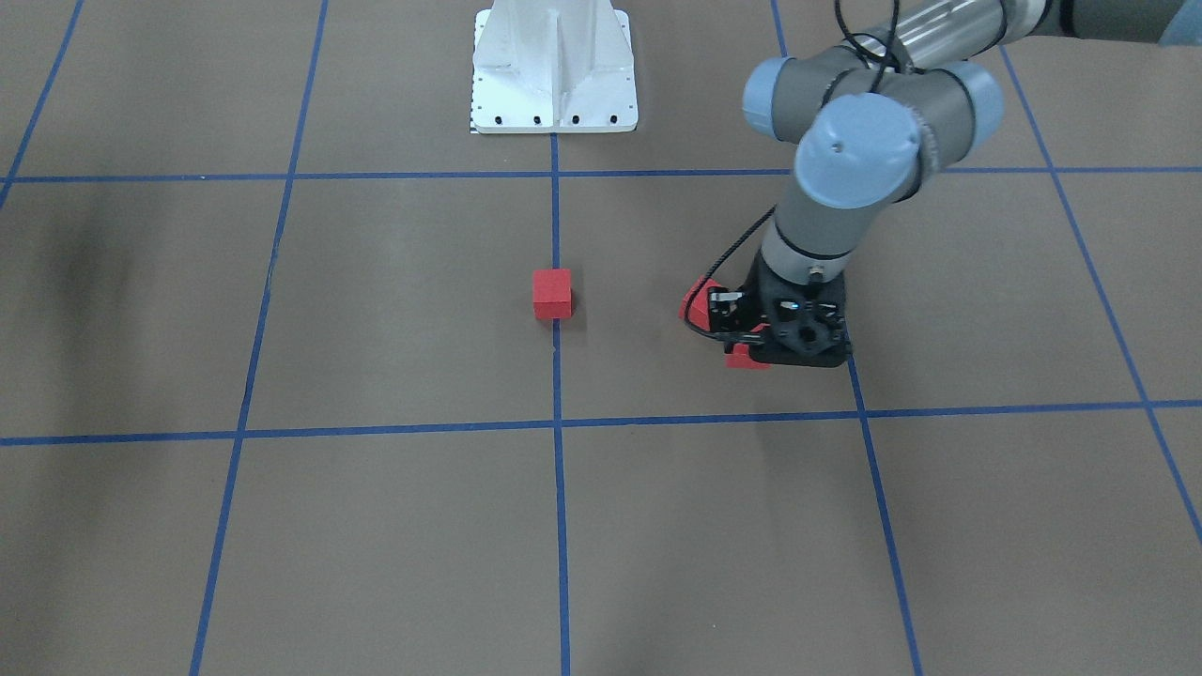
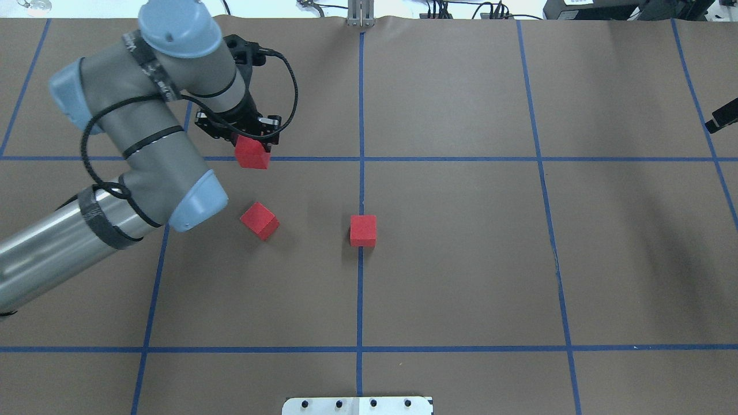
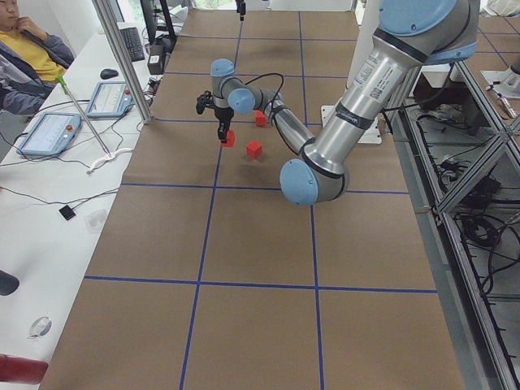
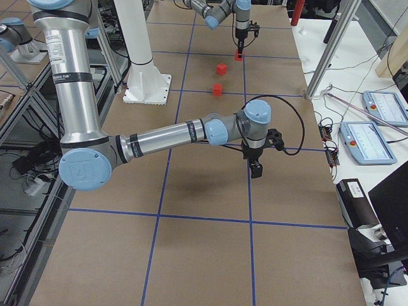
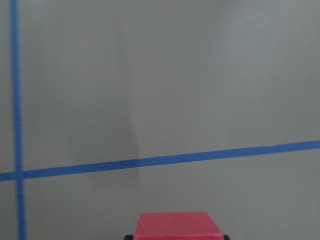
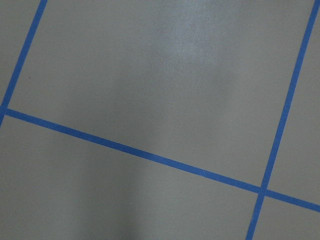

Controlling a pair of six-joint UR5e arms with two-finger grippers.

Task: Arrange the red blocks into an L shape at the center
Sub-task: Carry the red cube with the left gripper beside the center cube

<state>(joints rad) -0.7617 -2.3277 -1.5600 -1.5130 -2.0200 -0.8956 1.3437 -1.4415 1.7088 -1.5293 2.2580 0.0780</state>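
My left gripper point(image 2: 249, 138) is shut on a red block point(image 2: 252, 153), held close over the brown floor near a blue tape line left of the center. In the left wrist view that block point(image 5: 177, 226) fills the bottom edge between the fingers. A second red block point(image 2: 259, 220) lies loose and turned at an angle, nearer the robot; the front-facing view shows it point(image 1: 698, 299) partly hidden behind the gripper body. The third red block point(image 2: 363, 230) sits square on the middle tape line at the center point(image 1: 552, 293). My right gripper point(image 4: 255, 168) hovers far off at the right; I cannot tell its state.
The white robot base point(image 1: 554, 84) stands at the table's near edge. A person point(image 3: 24, 57) sits at a side desk with tablets point(image 3: 50, 132) beyond the left end. Metal frame posts point(image 4: 325, 51) stand along the table's far side.
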